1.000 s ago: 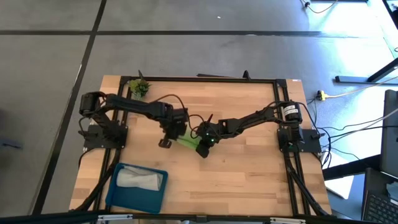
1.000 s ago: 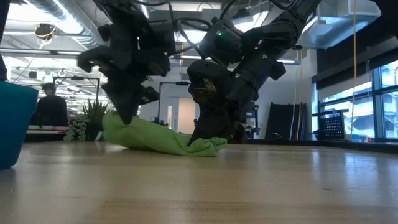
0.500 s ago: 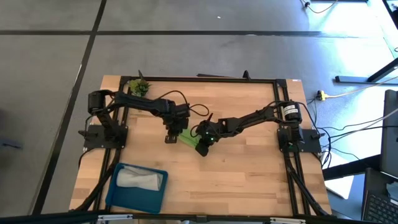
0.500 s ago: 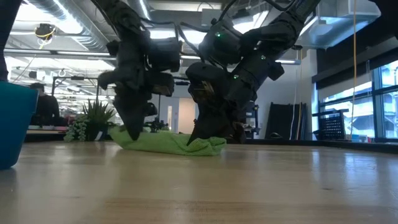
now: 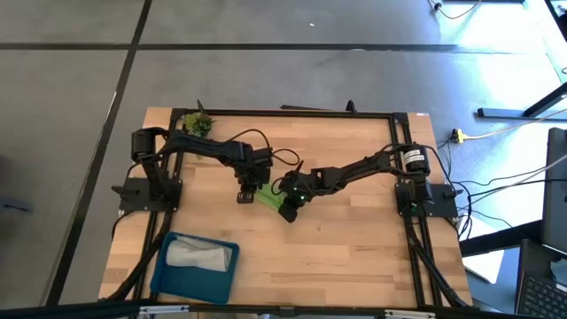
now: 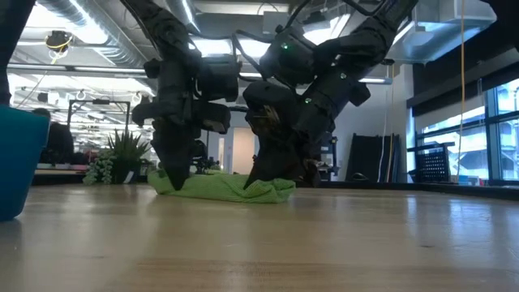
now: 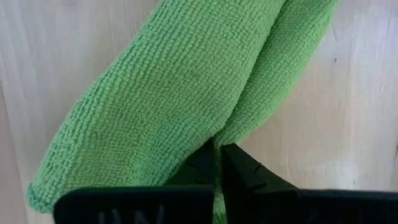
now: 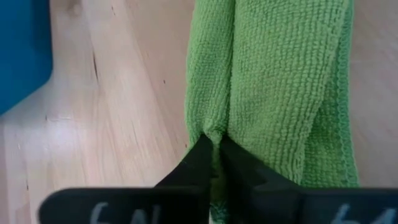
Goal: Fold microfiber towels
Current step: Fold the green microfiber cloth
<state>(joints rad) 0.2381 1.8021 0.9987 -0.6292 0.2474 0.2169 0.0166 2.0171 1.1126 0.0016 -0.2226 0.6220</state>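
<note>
Near the middle of the pale wooden slatted table (image 5: 354, 239), the bright lime-green microfiber towel (image 6: 223, 186) lay bunched into a low, rumpled roll, pinched at both ends; the left gripper (image 5: 245, 193) had its fingers pressed together on a fold at one end, as the left wrist view showed with green cloth (image 7: 180, 106) puckering into the closed tips, and the right gripper (image 5: 291, 211) pinched the other end in the same manner, the cloth (image 8: 280, 87) creasing where the dark fingers met.

The roll's long axis ran between the two grippers, slanting across the table from the left arm's side toward the right arm's side and a little toward the front edge; seen from table height it lay flat and horizontal on the boards.

The risk, by these views, was that each hold gathered only a narrow pucker of several layers; a pull apart could slip one layer free or drag the bundle sideways, leaving a twisted fold rather than a square one.

The light grey folded cloth (image 5: 200, 255) sat in the blue rectangular plastic tray (image 5: 168, 275) near the front left corner, well apart from the work.
</note>
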